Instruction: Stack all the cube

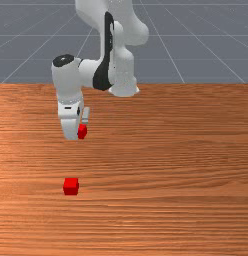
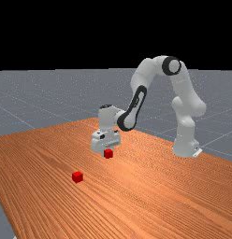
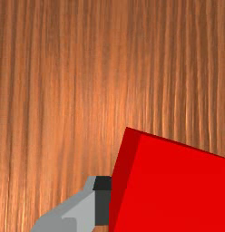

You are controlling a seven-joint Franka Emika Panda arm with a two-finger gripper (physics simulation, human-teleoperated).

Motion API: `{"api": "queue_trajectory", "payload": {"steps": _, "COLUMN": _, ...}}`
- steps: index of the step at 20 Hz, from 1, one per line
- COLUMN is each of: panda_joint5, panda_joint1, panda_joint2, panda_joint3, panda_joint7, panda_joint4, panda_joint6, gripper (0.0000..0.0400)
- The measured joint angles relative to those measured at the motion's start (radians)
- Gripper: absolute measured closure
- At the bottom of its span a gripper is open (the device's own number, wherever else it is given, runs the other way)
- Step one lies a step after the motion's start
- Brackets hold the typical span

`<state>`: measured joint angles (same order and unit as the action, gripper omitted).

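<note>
In the front view the gripper (image 1: 70, 122) points down, left of the middle, with a red cube (image 1: 82, 131) partly hidden by it. The far view has this cube (image 2: 108, 153) directly below the hand (image 2: 106, 140). The wrist view has my gripper (image 3: 147, 200) shut on the cube (image 3: 173, 190), which sits skewed; one finger (image 3: 103, 199) is against its side, the other is hidden. Whether the cube touches the table I cannot tell. A second red cube (image 1: 71, 186) rests on the table nearer the front camera; the far view has it (image 2: 77, 177) left of the hand.
The wooden table (image 1: 171, 165) spreads under both cubes. At its back, in the front view, the arm's base (image 1: 123, 85) stands right of the hand. The far view has the table's edge (image 2: 6, 205) at the lower left.
</note>
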<state>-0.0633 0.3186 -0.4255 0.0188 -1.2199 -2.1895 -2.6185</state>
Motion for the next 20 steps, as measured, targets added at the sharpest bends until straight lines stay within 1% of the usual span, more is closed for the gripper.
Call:
{"api": "queue_trajectory", "payload": {"steps": 3, "panda_joint5": 0.012, "panda_joint1": -0.024, "panda_joint2": -0.116, "panda_joint3": 0.004, "panda_joint7": 0.041, "panda_joint4": 0.212, "panda_joint6": 0.115, "gripper": 0.0192}}
{"api": "queue_trajectory", "payload": {"steps": 4, "panda_joint5": 0.031, "panda_joint1": -0.045, "panda_joint2": -0.127, "panda_joint3": 0.018, "panda_joint7": 0.066, "panda_joint4": 0.221, "panda_joint6": 0.067, "gripper": 0.0192}}
{"api": "queue_trajectory", "payload": {"steps": 5, "panda_joint5": 0.043, "panda_joint1": -0.059, "panda_joint2": -0.153, "panda_joint3": 0.027, "panda_joint7": 0.084, "panda_joint4": 0.267, "panda_joint6": 0.084, "gripper": 0.0192}}
{"api": "queue_trajectory", "payload": {"steps": 7, "panda_joint5": 0.038, "panda_joint1": -0.062, "panda_joint2": -0.204, "panda_joint3": 0.020, "panda_joint7": 0.089, "panda_joint4": 0.360, "panda_joint6": 0.127, "gripper": 0.0192}}
{"api": "queue_trajectory", "payload": {"steps": 8, "panda_joint5": 0.013, "panda_joint1": -0.052, "panda_joint2": -0.236, "panda_joint3": 0.005, "panda_joint7": 0.090, "panda_joint4": 0.420, "panda_joint6": 0.164, "gripper": 0.0192}}
{"api": "queue_trajectory", "payload": {"steps": 9, "panda_joint5": 0.014, "panda_joint1": -0.056, "panda_joint2": -0.268, "panda_joint3": 0.004, "panda_joint7": 0.095, "panda_joint4": 0.477, "panda_joint6": 0.189, "gripper": 0.0192}}
{"api": "queue_trajectory", "payload": {"steps": 13, "panda_joint5": 0.025, "panda_joint1": -0.071, "panda_joint2": -0.431, "panda_joint3": 0.002, "panda_joint7": 0.109, "panda_joint4": 0.782, "panda_joint6": 0.347, "gripper": 0.0192}}
{"api": "queue_trajectory", "payload": {"steps": 15, "panda_joint5": 0.028, "panda_joint1": -0.078, "panda_joint2": -0.535, "panda_joint3": 0.002, "panda_joint7": 0.122, "panda_joint4": 0.976, "panda_joint6": 0.443, "gripper": 0.0192}}
{"api": "queue_trajectory", "payload": {"steps": 16, "panda_joint5": 0.031, "panda_joint1": -0.081, "panda_joint2": -0.587, "panda_joint3": 0.004, "panda_joint7": 0.129, "panda_joint4": 1.077, "panda_joint6": 0.508, "gripper": 0.0192}}
{"api": "queue_trajectory", "payload": {"steps": 18, "panda_joint5": 0.032, "panda_joint1": -0.083, "panda_joint2": -0.612, "panda_joint3": 0.004, "panda_joint7": 0.130, "panda_joint4": 1.090, "panda_joint6": 0.496, "gripper": 0.0192}}
{"api": "queue_trajectory", "payload": {"steps": 20, "panda_joint5": 0.034, "panda_joint1": -0.084, "panda_joint2": -0.674, "panda_joint3": 0.005, "panda_joint7": 0.132, "panda_joint4": 1.150, "panda_joint6": 0.502, "gripper": 0.0192}}
